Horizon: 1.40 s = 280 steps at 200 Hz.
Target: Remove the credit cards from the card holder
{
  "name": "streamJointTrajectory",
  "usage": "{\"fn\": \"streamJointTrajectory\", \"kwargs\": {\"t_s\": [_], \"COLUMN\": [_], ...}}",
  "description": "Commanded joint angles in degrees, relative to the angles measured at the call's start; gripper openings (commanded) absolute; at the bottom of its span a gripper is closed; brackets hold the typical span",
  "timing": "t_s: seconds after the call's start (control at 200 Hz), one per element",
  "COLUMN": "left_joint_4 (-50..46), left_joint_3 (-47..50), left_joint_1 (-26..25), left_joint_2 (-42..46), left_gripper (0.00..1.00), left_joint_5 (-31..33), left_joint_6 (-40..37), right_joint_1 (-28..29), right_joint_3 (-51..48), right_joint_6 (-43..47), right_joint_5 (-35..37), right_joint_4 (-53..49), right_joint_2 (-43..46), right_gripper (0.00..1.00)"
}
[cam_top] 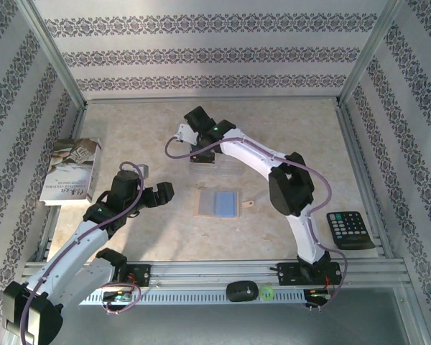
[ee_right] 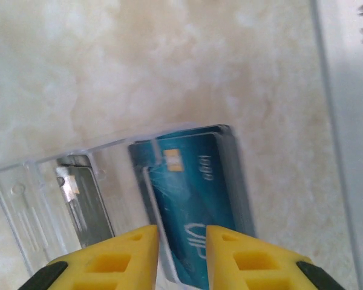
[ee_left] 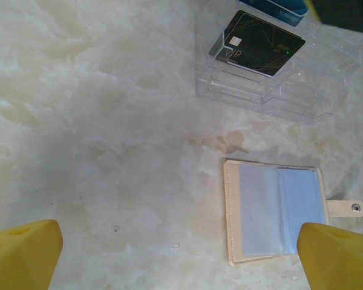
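The small tan folding card holder (ee_left: 272, 211) lies opened flat on the pale marbled surface (ee_left: 109, 121), blue-grey lining up, its tab strap (ee_left: 346, 208) out to one side. Near it, not touching, stands a clear plastic tray (ee_left: 230, 84). A blackish plastic card (ee_left: 260, 42) leans in one slot and a bright blue plastic card (ee_right: 193, 205) in the next. The right jaws hover over the blue card, slightly parted and released, and its face shows through the gap between their yellow fingertips (ee_right: 127, 254). The left jaws are spread wide, grasping nothing, above the surface beside the holder. A paperback book (cam_top: 72, 171) and a black keypad (cam_top: 350, 230) lie well apart at the edges.
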<state>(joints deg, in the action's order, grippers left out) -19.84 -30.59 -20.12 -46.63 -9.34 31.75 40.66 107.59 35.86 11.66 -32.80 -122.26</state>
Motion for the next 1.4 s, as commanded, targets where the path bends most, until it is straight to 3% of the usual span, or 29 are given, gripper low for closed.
{"fn": "streamJointTrajectory", "kwargs": {"t_s": [0.0,0.115,0.225,0.245,0.265,0.285,0.305,0.465,0.59,0.75,0.904,1.094,1.174,1.224,1.294,1.319,1.359,1.394], "left_joint_4": [5.32,10.31,15.52,16.68,17.78,18.41,18.82,27.73,27.85,31.36,37.92,60.38,57.19,65.51,87.21,85.65,75.24,76.05], "left_joint_3": [-0.16,-0.68,-0.34,-0.28,-0.27,-0.38,-0.62,-0.97,-5.99,-7.55,-3.1,4.47,2.74,6.54,13.2,13.07,10.6,9.88], "left_joint_1": [1.05,1.23,1.62,1.8,1.86,1.92,2.07,2.66,4.06,9.53,14.62,16.35,18.17,18.61,18.61,18.67,18.87,18.98], "left_joint_2": [-0.17,-2.19,-4.91,-5.54,-6.16,-6.7,-7.12,-11.57,-19.17,-27.14,-32.05,-37.42,-38.27,-40.59,-46.8,-45.36,-42.86,-44.42], "left_gripper": [0.99,0.99,0.99,0.99,0.99,0.99,0.99,0.99,0.99,0.99,0.99,0.99,0.99,0.99,0.99,0.99,0.99,0.99], "left_joint_5": [1.03,4.04,9.66,10.47,11.84,13.2,14.7,23.88,31.9,32.01,30.09,24.2,17.91,12.44,8.96,10.96,14.59,16.25], "left_joint_6": [0.86,1.17,2.68,2.33,2.11,2.09,1.94,-6.19,-13.91,-25.67,-29.0,-32.66,-31.22,-32.08,-34.36,-32.94,-30.75,-30.53], "right_joint_1": [0.85,0.74,-0.87,-1.25,-1.8,-2.35,-3.09,-7.45,-12.33,-15.89,-18.52,-24.28,-26.37,-27.7,-29.86,-30.48,-32.04,-33.59], "right_joint_3": [-6.48,-19.39,-33.71,-36.09,-38.31,-40.36,-42.24,-53.11,-56.04,-56.88,-60.08,-64.51,-68.45,-71.15,-75.83,-77.6,-80.08,-82.13], "right_joint_6": [-9.78,-20.55,-32.41,-34.53,-36.71,-38.71,-40.51,-52.02,-60.13,-64.43,-63.71,-58.24,-51.26,-47.17,-40.82,-39.13,-37.86,-37.28], "right_joint_5": [2.44,3.34,2.96,3.51,3.79,3.76,3.36,8.32,7.28,12.14,16.74,15.51,13.84,13.92,13.95,13.83,13.16,11.34], "right_joint_4": [11.34,21.05,29.82,30.91,31.84,32.49,32.78,33.07,29.89,25.04,25.18,28.44,33.46,36.91,43.52,45.91,50.02,53.97], "right_joint_2": [8.6,19.78,31.77,33.72,35.59,37.24,38.91,48.75,51.84,53.77,57.69,61.97,64.37,65.51,66.65,66.81,66.72,65.83], "right_gripper": [0.28,0.31,0.4,0.47,0.64,0.93,0.98,0.98,0.98,0.98,0.98,0.98,0.98,0.98,0.98,0.98,0.98,0.98]}}
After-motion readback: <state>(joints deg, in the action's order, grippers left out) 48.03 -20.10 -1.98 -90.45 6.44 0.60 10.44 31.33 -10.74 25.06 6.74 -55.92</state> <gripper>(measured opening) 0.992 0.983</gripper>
